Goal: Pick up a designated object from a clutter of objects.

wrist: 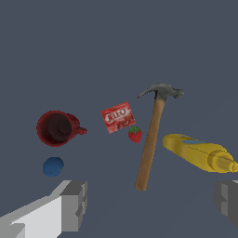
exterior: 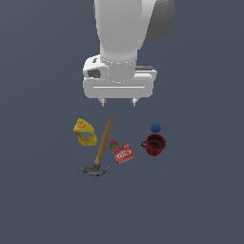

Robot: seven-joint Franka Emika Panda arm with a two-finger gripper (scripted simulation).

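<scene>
exterior view: six small items are seen on the dark floor under the gripper [exterior: 118, 102].
one red mug [exterior: 155, 144], one blue ball [exterior: 156, 127], one red box [exterior: 123, 153], one strawberry [exterior: 113, 144], one hammer [exterior: 100, 151] and one yellow bottle [exterior: 85, 132] are counted. "jell-o" is read in white on the box in the wrist view. the mug is found upright at the exterior view's right, just beside the ball. the jaws are held wide apart above the clutter, nothing between them.

mug [exterior: 155, 144]: dk red, upright, dark inside, handle twd red box [exterior: 123, 153]
ball [exterior: 156, 127]: blue, just beside mug
</scene>
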